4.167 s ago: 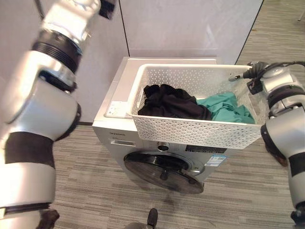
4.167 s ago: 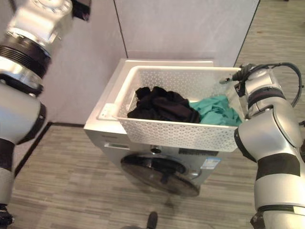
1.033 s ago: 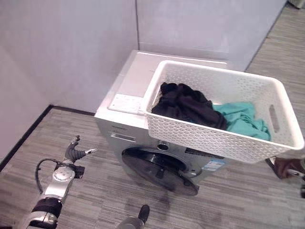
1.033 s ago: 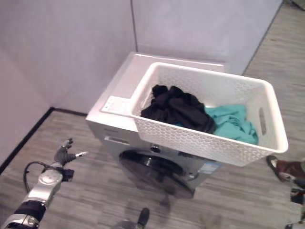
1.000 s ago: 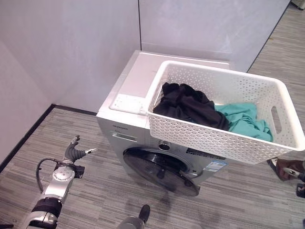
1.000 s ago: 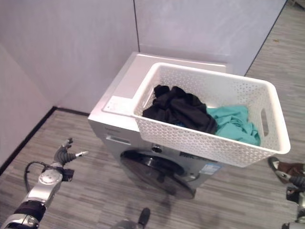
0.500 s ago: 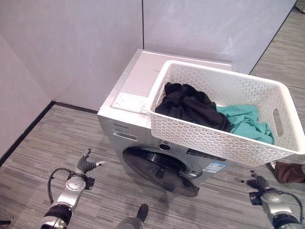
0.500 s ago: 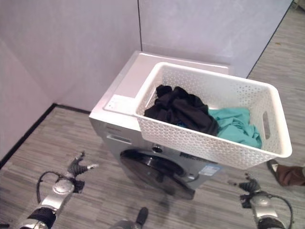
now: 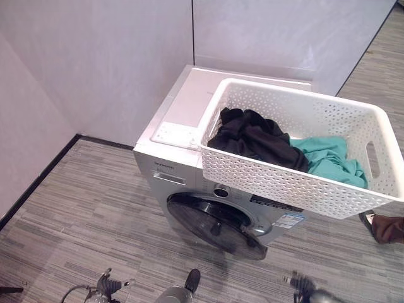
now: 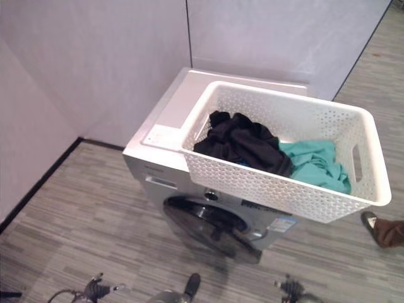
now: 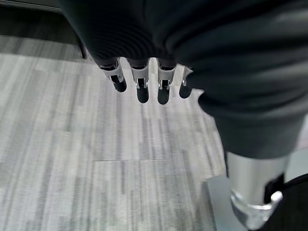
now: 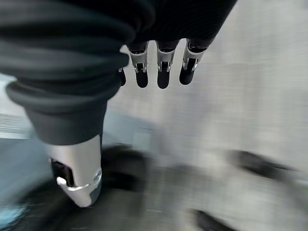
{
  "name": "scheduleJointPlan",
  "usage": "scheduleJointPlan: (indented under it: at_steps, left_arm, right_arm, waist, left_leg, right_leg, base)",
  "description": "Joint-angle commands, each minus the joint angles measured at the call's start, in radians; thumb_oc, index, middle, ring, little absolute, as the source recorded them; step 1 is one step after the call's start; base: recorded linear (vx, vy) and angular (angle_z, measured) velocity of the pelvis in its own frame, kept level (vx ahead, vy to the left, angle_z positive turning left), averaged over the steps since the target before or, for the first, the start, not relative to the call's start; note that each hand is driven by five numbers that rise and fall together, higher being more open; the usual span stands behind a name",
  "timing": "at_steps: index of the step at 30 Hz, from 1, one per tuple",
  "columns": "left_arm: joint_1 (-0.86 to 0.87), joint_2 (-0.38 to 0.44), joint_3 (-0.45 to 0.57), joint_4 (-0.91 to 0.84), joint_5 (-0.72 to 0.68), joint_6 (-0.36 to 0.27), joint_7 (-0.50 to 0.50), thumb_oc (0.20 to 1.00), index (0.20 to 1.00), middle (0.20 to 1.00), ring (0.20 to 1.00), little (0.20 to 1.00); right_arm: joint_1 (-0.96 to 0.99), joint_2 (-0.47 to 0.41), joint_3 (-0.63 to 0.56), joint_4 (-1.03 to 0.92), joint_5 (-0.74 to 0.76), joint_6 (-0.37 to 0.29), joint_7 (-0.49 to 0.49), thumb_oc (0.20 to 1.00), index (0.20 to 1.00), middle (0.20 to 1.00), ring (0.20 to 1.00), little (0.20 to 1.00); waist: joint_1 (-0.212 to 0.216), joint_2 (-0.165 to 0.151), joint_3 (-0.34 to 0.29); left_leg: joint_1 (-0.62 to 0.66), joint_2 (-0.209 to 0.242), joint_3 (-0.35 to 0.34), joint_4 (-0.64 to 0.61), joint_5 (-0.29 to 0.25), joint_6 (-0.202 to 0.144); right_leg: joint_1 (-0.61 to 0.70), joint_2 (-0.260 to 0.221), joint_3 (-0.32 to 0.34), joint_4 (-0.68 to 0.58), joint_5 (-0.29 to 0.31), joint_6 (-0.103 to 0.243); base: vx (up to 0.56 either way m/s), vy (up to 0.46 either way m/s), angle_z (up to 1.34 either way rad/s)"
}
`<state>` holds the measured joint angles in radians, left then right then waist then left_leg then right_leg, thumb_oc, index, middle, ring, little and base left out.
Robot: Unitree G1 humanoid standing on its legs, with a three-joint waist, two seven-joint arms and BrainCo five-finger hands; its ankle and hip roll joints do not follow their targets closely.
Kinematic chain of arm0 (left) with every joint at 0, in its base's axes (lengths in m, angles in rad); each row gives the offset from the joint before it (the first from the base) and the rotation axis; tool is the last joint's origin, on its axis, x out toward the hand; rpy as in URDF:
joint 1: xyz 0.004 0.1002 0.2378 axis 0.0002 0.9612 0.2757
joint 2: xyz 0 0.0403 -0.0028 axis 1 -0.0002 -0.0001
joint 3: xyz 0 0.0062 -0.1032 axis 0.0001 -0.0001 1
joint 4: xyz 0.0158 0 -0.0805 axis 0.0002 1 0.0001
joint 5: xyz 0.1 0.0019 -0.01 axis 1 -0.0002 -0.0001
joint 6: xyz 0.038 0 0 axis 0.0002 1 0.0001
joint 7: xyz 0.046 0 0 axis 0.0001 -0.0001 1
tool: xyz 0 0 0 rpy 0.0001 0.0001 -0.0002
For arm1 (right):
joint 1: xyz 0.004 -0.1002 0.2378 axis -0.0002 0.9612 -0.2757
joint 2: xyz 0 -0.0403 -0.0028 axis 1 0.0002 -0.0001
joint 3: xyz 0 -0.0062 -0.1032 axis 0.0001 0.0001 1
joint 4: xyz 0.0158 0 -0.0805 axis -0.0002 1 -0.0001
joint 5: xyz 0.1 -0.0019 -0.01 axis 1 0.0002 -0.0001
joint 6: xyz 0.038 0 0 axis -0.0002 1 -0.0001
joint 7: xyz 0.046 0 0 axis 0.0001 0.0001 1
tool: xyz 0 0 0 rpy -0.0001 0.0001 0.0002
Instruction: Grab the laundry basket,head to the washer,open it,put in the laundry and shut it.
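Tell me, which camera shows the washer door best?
The left eye view: the dark round door faces it, open, below the basket. The right eye view shows it too, more tucked under the basket. The right wrist view gives a dark blur, the left wrist view floor.

Pale walls (image 9: 95,57) — grey plank floor (image 9: 82,208)

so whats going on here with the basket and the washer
The white laundry basket sits on top of the washer, holding black clothes and a teal garment. The washer door is open. The left hand and right hand hang low over the floor, fingers straight, holding nothing.
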<state>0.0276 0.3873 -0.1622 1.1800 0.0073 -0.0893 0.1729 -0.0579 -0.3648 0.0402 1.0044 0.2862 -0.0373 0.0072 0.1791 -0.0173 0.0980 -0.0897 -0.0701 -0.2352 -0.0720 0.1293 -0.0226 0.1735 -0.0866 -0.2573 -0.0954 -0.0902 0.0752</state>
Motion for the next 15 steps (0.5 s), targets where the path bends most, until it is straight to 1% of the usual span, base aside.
scheduleJointPlan:
  at_steps: [1,4,11,15]
  left_arm:
    - [-0.031,-0.006,0.008,0.074,0.006,-0.01,0.02,1.0,1.0,1.0,1.0,1.0]
    - [-0.021,-0.011,0.001,0.088,0.024,-0.005,0.017,1.0,1.0,1.0,1.0,1.0]
    - [-0.012,-0.016,0.006,0.08,0.02,-0.01,0.023,1.0,1.0,1.0,1.0,1.0]
    - [-0.013,-0.017,0.007,0.071,0.011,-0.014,0.026,1.0,1.0,1.0,1.0,1.0]
  right_arm:
    - [0.036,-0.041,0.0,-0.011,0.086,-0.056,0.001,1.0,1.0,1.0,1.0,1.0]
    - [0.04,-0.024,0.004,0.023,0.106,-0.049,0.01,1.0,1.0,1.0,1.0,1.0]
    - [0.054,0.004,0.016,0.061,0.135,-0.058,0.019,1.0,1.0,1.0,1.0,1.0]
    - [0.049,0.006,0.018,0.072,0.146,-0.058,0.018,1.0,1.0,1.0,1.0,1.0]
  waist:
    - [0.022,0.009,-0.058]
    - [0.025,0.008,-0.064]
    - [0.027,0.009,-0.073]
    - [0.029,0.01,-0.076]
  left_leg:
    - [-0.054,0.046,-0.072,0.011,-0.017,-0.043]
    - [-0.054,0.043,-0.073,0.011,-0.017,-0.043]
    - [-0.054,0.037,-0.077,0.009,-0.015,-0.044]
    - [-0.052,0.038,-0.078,0.008,-0.016,-0.045]
  right_leg:
    - [-0.022,-0.036,-0.013,0.077,-0.032,0.029]
    - [-0.019,-0.038,-0.016,0.074,-0.031,0.03]
    - [-0.02,-0.04,-0.022,0.075,-0.032,0.029]
    - [-0.018,-0.042,-0.024,0.075,-0.031,0.03]
  base:
    - [0.02,0.015,0.06]
    - [0.02,0.014,0.07]
    - [0.0,0.004,0.02]
    - [0.0,0.002,0.01]
